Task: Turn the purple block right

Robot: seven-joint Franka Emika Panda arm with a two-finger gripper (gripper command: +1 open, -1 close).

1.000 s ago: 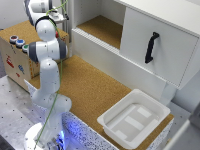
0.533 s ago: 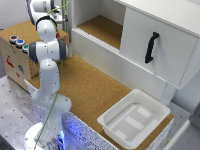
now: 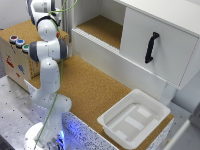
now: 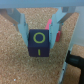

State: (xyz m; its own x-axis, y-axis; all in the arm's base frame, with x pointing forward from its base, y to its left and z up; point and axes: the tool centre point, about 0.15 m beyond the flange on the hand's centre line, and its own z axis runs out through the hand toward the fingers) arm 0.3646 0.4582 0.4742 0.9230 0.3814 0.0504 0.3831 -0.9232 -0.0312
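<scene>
In the wrist view the purple block (image 4: pixel 39 43) hangs well above the cork surface (image 4: pixel 17 67) squarely between the tool's (image 4: pixel 40 35) fingers (image 4: pixel 21 24); they flank its two sides, clamping it; any turn pivots there.

My jaws stand either side of the purple cube block with a yellow ring mark (image 4: pixel 39 44), which they hold above the brown cork desk (image 3: pixel 95 92). In the exterior view, the white plastic tray (image 3: pixel 134 119) lies at the desk's right end, below the white cabinet with a black handle (image 3: pixel 165 47).
</scene>
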